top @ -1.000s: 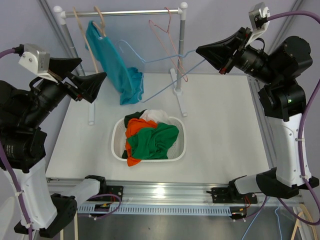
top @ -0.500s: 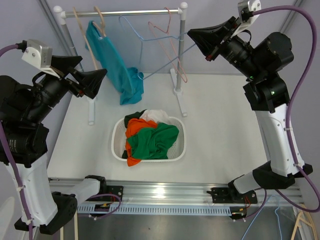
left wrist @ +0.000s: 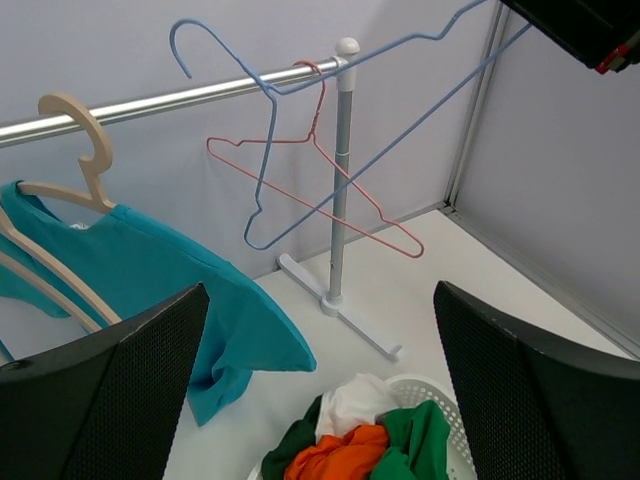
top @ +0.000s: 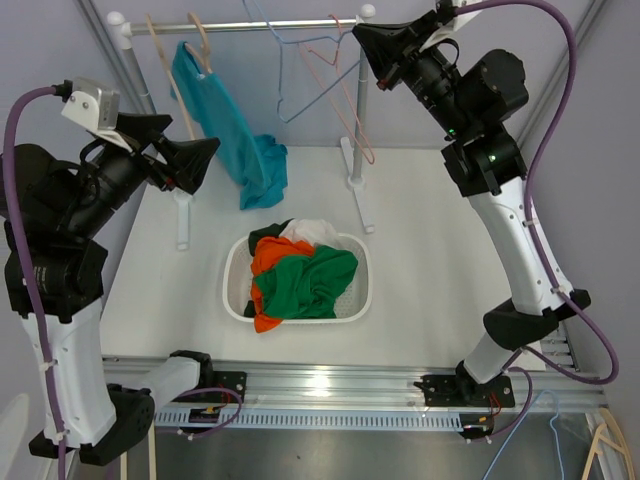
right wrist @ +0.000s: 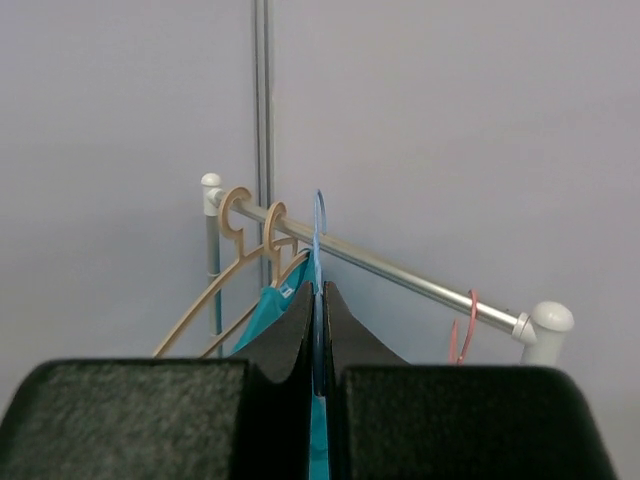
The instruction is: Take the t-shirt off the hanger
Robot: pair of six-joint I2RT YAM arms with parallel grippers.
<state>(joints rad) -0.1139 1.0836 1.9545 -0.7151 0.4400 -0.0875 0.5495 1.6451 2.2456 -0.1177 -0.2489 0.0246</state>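
Note:
A teal t-shirt (top: 222, 125) hangs from a wooden hanger (top: 200, 40) at the left end of the rail (top: 270, 24); its hem droops toward the table. In the left wrist view the t-shirt (left wrist: 150, 270) and wooden hanger (left wrist: 85, 170) show at the left. My left gripper (top: 192, 160) is open, empty, just left of the shirt. My right gripper (top: 365, 40) is high at the rail's right end, shut on a bare blue wire hanger (top: 281, 100). In the right wrist view the right gripper (right wrist: 319, 295) pinches the blue hanger's (right wrist: 319, 215) wire, its hook beside the rail (right wrist: 400, 270).
A pink wire hanger (top: 345, 80) hangs near the rail's right post (top: 357, 120). A white basket (top: 232, 270) with orange, green and white clothes (top: 300, 275) sits mid-table in front of the rack. Grey walls stand close behind and to the right.
My right arm has swung up and to the left, carrying the blue hanger closer to the rail. The left gripper has barely moved.

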